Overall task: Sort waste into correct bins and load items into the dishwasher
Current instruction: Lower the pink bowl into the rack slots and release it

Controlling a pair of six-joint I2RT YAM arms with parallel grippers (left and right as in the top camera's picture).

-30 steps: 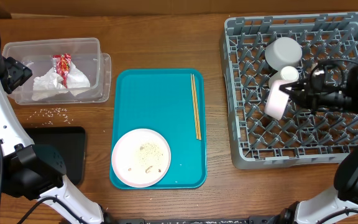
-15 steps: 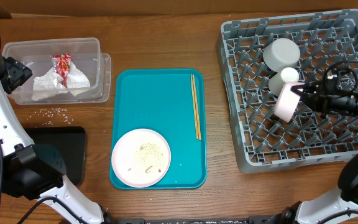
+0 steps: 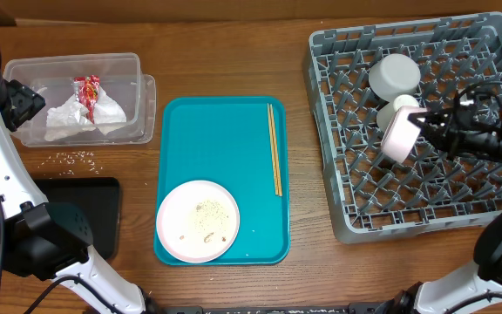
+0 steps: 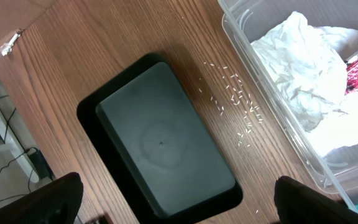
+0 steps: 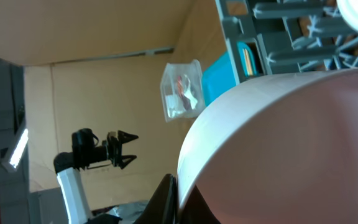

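"Over the dish rack [image 3: 338,218], that pale-pink cup [image 3: 395,139] hangs tipped on its side, just beside two pale cups [image 3: 394,74] already on the pegs. Loading step?"

"I'd say so. Next it needs turning mouth-down and lowering between the pegs, clear of its neighbours, before release."

"And the jaws?"

"The right gripper [image 3: 421,129] is pinched tight on the cup's rim. The left gripper [image 3: 23,102] stands spread wide, holding nothing, near the clear tub [image 3: 138,61] and black tray [image 4: 160,143]."
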